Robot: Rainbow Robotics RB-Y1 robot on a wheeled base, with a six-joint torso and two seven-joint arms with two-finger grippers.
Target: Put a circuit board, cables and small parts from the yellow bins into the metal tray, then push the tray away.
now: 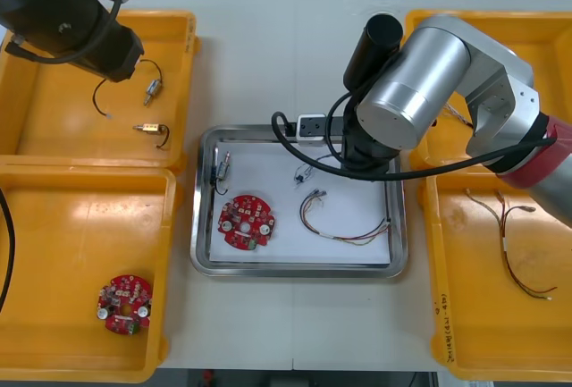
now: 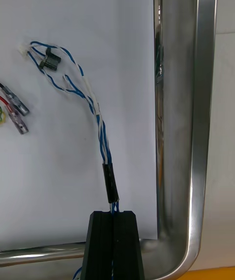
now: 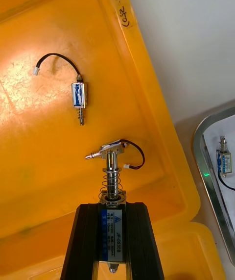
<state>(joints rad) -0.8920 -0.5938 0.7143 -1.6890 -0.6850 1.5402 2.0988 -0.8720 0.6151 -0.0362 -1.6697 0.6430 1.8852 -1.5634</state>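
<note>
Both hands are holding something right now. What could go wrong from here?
1. The right hand is shut on the cable close to the tray corner. If it is released there, the held end might drape over the rim.
2. The left hand grips a part whose plunger tip is in the air, well above a second part in the bin. Moving off would pass clear above that one's black wire.

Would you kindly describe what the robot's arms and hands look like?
The right arm has silver-grey rounded links, a red band and a looping black cable; the left arm looks black. The left hand and right hand have black grooved fingers.
</note>
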